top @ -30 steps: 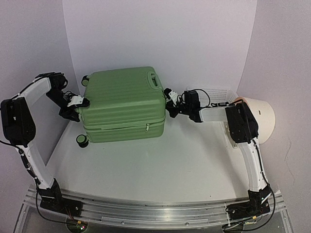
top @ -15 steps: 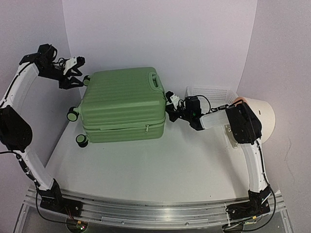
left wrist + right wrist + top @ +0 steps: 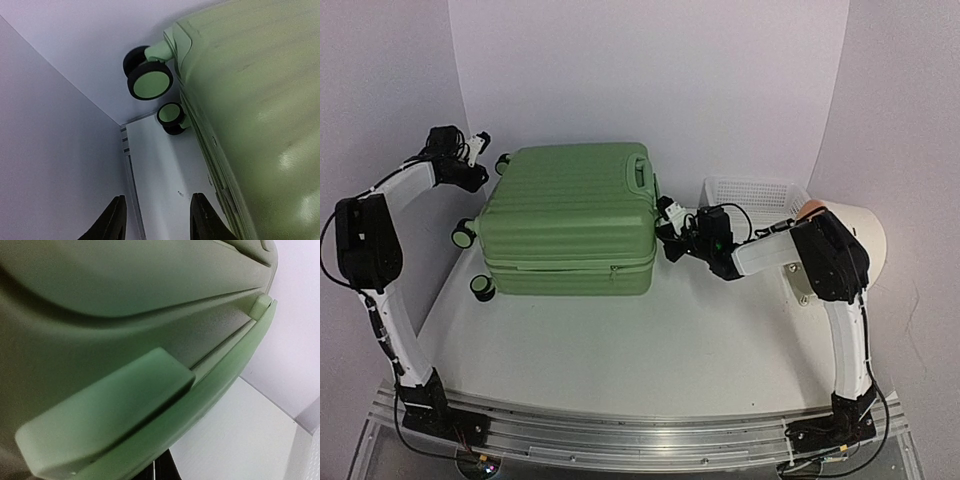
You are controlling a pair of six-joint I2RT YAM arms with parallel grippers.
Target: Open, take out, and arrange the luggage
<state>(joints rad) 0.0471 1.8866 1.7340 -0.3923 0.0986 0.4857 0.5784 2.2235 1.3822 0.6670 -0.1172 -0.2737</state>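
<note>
In left wrist view, left tool (image 3: 157,197) spread empty beside the luggage (image 3: 250,100); right tool (image 3: 665,228): grip unclear.

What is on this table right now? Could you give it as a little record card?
suitcase: light green, shut, lying flat on table
wheels: black, green hubs, at its left end
left gripper: open, empty, near the far-left wheel
right gripper: at the suitcase's right side; shut
basket: white mesh, right of suitcase
cylinder: cream, far right
</note>
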